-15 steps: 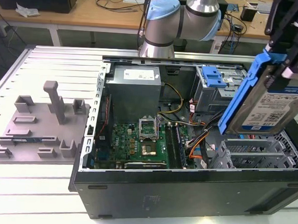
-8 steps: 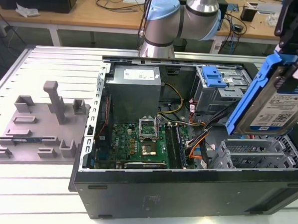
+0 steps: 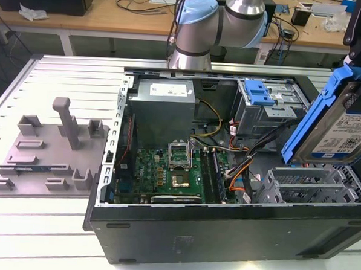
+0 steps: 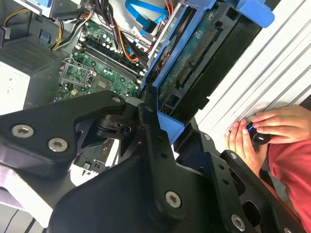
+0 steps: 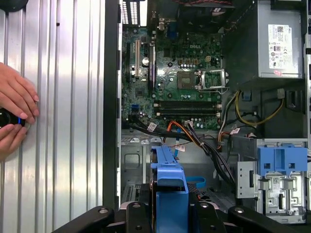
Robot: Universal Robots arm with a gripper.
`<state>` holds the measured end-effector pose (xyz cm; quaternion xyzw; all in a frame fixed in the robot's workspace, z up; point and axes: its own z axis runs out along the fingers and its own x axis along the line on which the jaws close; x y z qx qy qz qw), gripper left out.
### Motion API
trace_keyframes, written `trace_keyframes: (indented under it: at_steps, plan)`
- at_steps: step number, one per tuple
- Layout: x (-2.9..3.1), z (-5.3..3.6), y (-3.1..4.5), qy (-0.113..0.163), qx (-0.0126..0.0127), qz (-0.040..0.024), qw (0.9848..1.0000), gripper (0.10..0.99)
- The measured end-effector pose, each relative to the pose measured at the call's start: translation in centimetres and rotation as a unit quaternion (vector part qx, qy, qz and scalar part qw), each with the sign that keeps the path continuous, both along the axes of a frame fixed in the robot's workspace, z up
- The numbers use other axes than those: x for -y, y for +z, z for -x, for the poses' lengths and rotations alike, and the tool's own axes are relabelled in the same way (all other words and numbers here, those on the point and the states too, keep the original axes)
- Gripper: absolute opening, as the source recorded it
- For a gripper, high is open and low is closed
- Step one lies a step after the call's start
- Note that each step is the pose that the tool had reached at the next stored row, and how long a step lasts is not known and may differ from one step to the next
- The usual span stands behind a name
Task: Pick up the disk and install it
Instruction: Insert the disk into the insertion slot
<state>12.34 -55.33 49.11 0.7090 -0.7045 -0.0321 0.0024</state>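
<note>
The disk (image 3: 350,129) hangs at the exterior view's right edge, tilted steeply with its labelled face toward the camera. It is up in the air over the grey cage (image 3: 299,180) in the lower right corner of the open case (image 3: 224,234) and touches nothing there. The gripper (image 5: 170,213) has its jaws clenched on it, pinching the blue bracket (image 3: 311,117) at one end, so the drive dangles from that end.

My guess is it will feel dense for its size and quite stiff. The metal faces are smooth and likely slippery, and the second wrist view shows its bare circuit side (image 4: 194,63), which is no place for fingers. The bracket is plastic, so I'd expect it to flex a little under a hard squeeze, and the weight hanging from one end could let the drive swing or twist in the grip. The bracket's rails or end tab look the safest hold. A knock against the cage would be risky for a drive like this.

Loose cables (image 3: 239,168) lie between the cage and the board (image 3: 172,171), near the drop. A person's hands (image 5: 14,107) rest on the slatted table beside the case, on a small dark device.
</note>
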Motion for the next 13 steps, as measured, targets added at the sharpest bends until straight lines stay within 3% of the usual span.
trace_keyframes:
  at_steps: [13]
  plan:
    - [0.0,0.0,-0.36,0.001,0.0,0.0,1.0,0.365]
